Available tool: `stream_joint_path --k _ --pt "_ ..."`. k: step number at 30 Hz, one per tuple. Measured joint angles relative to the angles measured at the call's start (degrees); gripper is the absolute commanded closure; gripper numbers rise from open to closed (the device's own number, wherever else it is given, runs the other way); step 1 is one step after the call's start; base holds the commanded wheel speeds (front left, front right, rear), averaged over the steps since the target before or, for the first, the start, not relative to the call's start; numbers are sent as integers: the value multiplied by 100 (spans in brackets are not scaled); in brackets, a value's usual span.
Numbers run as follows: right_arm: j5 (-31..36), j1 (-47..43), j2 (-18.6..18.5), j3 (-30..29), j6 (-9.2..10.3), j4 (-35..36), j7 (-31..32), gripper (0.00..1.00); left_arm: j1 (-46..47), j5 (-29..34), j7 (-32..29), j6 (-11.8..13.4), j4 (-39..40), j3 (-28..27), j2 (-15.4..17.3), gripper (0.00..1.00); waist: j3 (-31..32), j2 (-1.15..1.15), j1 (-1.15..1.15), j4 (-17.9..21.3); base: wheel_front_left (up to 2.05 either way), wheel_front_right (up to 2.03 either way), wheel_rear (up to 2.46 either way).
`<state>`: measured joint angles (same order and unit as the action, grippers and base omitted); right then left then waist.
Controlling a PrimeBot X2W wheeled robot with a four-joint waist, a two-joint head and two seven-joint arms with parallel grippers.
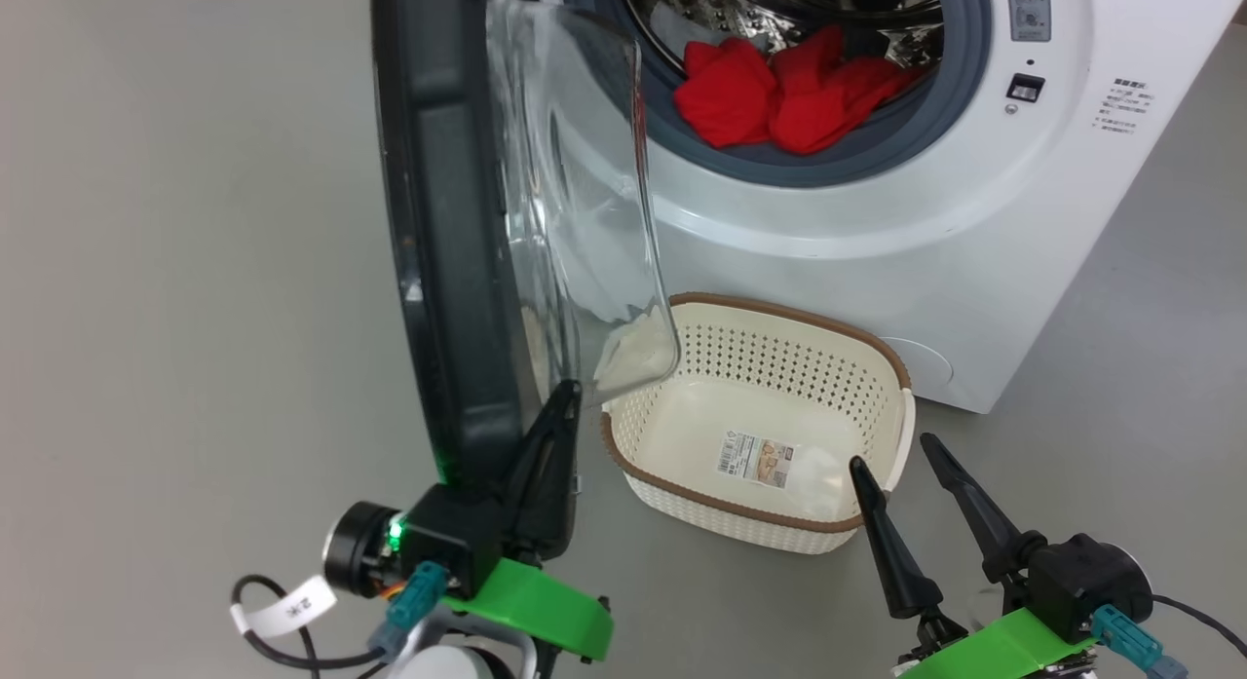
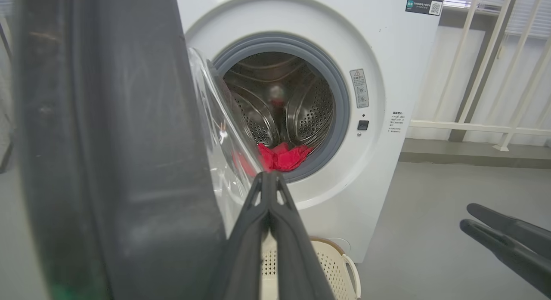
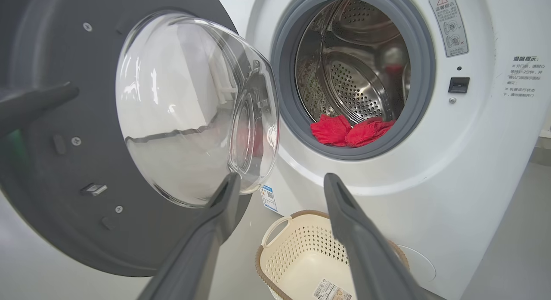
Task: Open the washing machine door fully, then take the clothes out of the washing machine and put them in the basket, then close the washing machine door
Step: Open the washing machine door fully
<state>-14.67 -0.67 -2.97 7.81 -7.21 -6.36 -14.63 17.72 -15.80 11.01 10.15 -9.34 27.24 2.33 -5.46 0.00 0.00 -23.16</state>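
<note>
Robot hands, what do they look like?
The left gripper and right gripper each have two long, pointed black fingers on a black block, with a bright green bracket, a teal plug and black cable. The left cable wears a white tag.

1. The washing machine door [image 1: 438,221] stands open, seen edge-on, its glass bowl [image 1: 575,202] bulging toward the washing machine [image 1: 974,221].
2. The clothes [image 1: 779,94] lie at the drum's front lip.
3. The basket [image 1: 882,362] sits on the floor [image 1: 175,319] just before the machine.
4. The left gripper [image 1: 568,395], fingers pressed together, lies at the door's lower rim.
5. The right gripper [image 1: 892,450], fingers spread, is at the basket's near right rim.
</note>
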Motion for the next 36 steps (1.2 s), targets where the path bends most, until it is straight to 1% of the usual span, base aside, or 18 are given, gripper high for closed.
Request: stream_joint_path --k 7,15,27,36 --pt "1 -2 0 11 0 -7 0 0 -123 -71 18 191 67 -255 133 100 10 0 0 -170 0 0 0" --pt "15 -2 0 16 0 -8 0 0 -173 -201 26 279 111 -452 263 100 -20 0 0 -311 0 0 0" --pt "127 -2 -1 21 0 -4 0 0 -219 -301 127 461 80 -847 443 100 -192 0 0 -352 0 0 0" --pt "213 -1 -2 -3 0 2 12 0 -146 -337 243 573 -143 -1090 539 100 -297 0 0 -395 0 0 0"
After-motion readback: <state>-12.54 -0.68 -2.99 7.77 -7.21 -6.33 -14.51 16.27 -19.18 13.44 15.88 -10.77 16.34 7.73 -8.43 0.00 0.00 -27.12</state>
